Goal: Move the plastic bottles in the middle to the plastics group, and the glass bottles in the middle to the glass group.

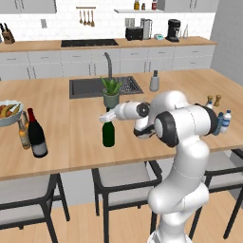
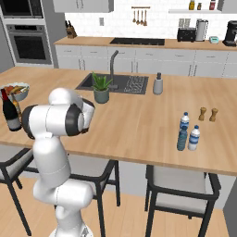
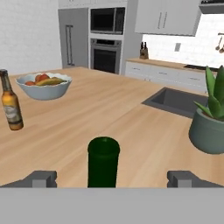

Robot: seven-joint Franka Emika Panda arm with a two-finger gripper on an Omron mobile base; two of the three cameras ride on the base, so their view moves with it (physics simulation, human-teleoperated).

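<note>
The slim dark green wine bottle (image 1: 108, 134) stands upright mid-counter, just in front of the potted plant (image 1: 111, 92). My gripper (image 1: 107, 117) hovers at its top, open. In the hand view the bottle's neck (image 3: 103, 162) rises between the two spread fingertips (image 3: 41, 178), touching neither. The black wine bottle with the red top (image 1: 35, 135) stands at the left beside the amber bottles (image 1: 23, 134), one of them also in the hand view (image 3: 10, 107). At the right, the blue-tinted bottle (image 2: 182, 139) stands with two blue-capped water bottles (image 2: 194, 137).
A fruit bowl (image 1: 7, 111) sits at the far left by the amber bottles. The sink (image 1: 90, 87) and a grey dispenser (image 1: 154, 81) lie behind the plant. Two small brown shakers (image 2: 208, 114) stand behind the water bottles. Stools (image 1: 123, 178) line the near counter edge.
</note>
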